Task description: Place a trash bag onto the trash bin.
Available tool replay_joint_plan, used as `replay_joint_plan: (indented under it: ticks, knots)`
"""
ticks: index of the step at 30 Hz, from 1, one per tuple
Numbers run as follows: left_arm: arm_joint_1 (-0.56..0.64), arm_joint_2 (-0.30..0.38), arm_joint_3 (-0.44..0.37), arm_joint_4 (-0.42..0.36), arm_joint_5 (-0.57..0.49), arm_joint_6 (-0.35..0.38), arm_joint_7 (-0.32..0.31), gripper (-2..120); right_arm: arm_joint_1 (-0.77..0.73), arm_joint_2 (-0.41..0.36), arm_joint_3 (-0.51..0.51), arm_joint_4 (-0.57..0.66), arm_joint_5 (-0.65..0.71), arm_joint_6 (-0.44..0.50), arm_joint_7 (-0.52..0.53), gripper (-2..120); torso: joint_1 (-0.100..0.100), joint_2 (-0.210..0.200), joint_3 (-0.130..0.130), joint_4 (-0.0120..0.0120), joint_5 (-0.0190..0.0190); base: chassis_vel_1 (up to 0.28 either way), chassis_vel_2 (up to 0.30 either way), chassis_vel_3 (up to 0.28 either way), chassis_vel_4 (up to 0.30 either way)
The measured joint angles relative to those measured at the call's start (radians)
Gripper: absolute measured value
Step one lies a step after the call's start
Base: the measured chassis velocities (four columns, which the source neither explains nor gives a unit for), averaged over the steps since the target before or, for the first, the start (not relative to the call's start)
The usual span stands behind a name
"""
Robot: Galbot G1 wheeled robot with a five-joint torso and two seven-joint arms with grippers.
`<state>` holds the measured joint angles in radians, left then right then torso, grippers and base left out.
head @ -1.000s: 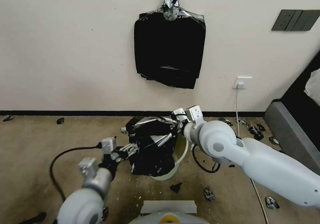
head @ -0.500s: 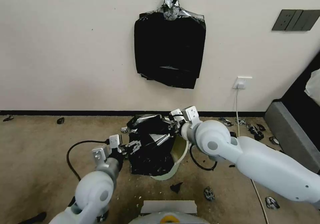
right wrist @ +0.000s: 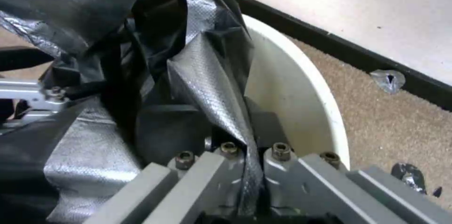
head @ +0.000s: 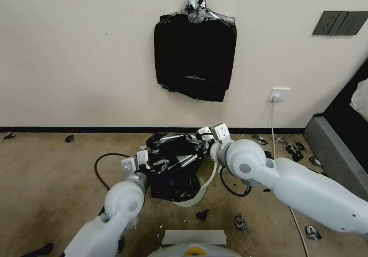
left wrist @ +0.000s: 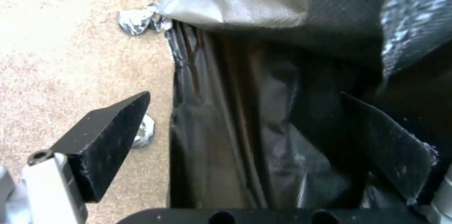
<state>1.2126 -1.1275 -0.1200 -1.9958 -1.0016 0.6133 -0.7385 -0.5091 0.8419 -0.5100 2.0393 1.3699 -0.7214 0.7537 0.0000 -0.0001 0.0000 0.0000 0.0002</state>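
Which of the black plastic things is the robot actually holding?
The crinkly glossy black plastic bag draped over the round white plastic bin, gripped by the right hand; the flat black bundle hangs on the wall.

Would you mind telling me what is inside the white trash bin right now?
Part of the trash bag hangs into the trash bin, draped across its left side. The right inner wall is bare cream plastic. The bin's bottom is covered by the bag.

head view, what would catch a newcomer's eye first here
The crumpled black trash bag draped over the white trash bin on the carpet near the wall stands out first, with both arms at it. The right gripper is shut on a fold of the film at the bin's far rim, while the left gripper is open at the bag's left side. Above, a flat black bundle of bags hangs on the wall.
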Motion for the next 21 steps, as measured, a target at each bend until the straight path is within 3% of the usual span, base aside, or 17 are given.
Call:
replay_joint_plan:
  ticks: [3, 7, 10, 21]
  knots:
    - [-0.034, -0.003, 0.023, 0.021, -0.023, 0.018, -0.028, 99, -0.003, -0.001, 0.002, 0.0, -0.01, 0.0, -0.009, 0, 0.0, 0.0, 0.0, 0.0, 0.0, 0.0, 0.0, 0.0, 0.0]
    - [-0.075, -0.014, 0.045, 0.051, -0.081, 0.032, -0.075, 89, -0.008, -0.003, 0.005, -0.001, -0.017, 0.0, -0.016, 0, 0.0, 0.0, 0.0, 0.0, -0.0001, 0.0, 0.0, 0.0, 0.0]
    - [-0.104, -0.022, 0.059, 0.072, -0.144, 0.039, -0.118, 74, -0.019, -0.006, 0.018, -0.002, -0.022, 0.0, -0.021, 0, 0.0, 0.0, 0.0, 0.0, 0.0003, 0.0, 0.0, 0.0, 0.0]
    - [-0.113, -0.027, 0.064, 0.079, -0.205, 0.042, -0.169, 34, -0.033, -0.008, 0.025, -0.002, -0.049, 0.0, -0.033, 0, 0.0, 0.0, 0.0, 0.0002, 0.0004, 0.0, 0.0, 0.0, 0.0]
